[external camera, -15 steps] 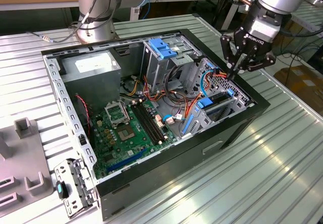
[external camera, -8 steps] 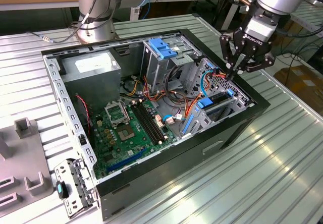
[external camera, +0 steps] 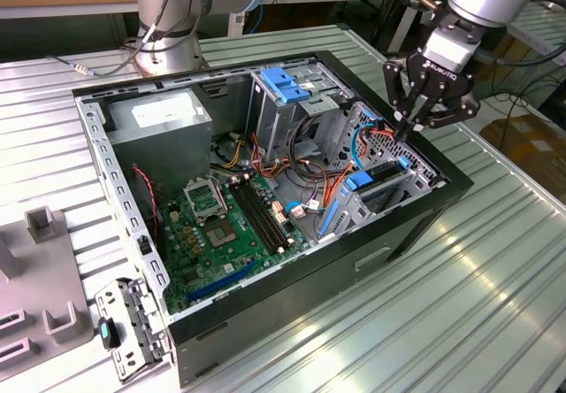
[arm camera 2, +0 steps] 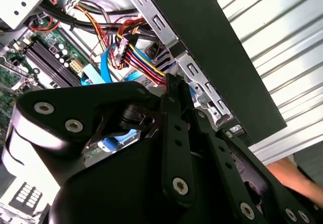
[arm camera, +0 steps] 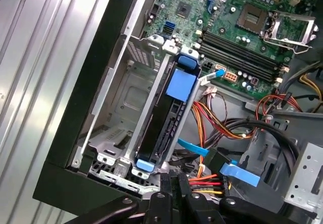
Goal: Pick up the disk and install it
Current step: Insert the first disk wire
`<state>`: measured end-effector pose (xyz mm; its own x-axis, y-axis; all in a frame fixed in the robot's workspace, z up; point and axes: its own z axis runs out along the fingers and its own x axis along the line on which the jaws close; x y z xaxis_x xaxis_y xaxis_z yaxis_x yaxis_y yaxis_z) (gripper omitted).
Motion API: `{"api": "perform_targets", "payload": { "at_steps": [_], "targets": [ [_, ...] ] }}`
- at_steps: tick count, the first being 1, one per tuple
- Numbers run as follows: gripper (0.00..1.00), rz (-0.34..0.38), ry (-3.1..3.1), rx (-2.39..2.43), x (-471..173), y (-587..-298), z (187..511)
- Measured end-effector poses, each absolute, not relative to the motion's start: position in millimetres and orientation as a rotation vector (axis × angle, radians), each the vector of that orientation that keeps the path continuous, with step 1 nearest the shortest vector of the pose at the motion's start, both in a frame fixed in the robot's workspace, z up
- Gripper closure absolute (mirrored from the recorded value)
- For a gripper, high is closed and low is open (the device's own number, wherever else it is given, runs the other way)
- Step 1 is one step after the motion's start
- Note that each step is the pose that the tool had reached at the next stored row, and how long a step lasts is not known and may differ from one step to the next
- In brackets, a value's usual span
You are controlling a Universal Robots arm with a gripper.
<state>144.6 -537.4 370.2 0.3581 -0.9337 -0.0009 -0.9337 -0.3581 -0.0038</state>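
On the ribbed table (external camera: 495, 269), we see the open computer case (external camera: 265, 322); the disk (arm camera: 164, 128) already sits slotted in its bay, centre of the first wrist view, gripper (external camera: 416, 127) above, jaws closed on a power cable's connector.

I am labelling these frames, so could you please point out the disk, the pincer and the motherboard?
disk (arm camera: 169, 120): first wrist view, on its dark exposed face in the bay.
pincer (external camera: 416, 127): exterior view, between its fingertips.
motherboard (external camera: 212, 234): exterior view, on the green board.
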Motion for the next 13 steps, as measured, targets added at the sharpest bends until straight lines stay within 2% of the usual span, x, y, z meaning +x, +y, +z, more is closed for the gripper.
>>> {"api": "perform_targets", "payload": {
  "at_steps": [13],
  "targets": [
    [0.83,-0.002,1.907,-2.492,136.5,-537.4,368.8]
  ]
}}
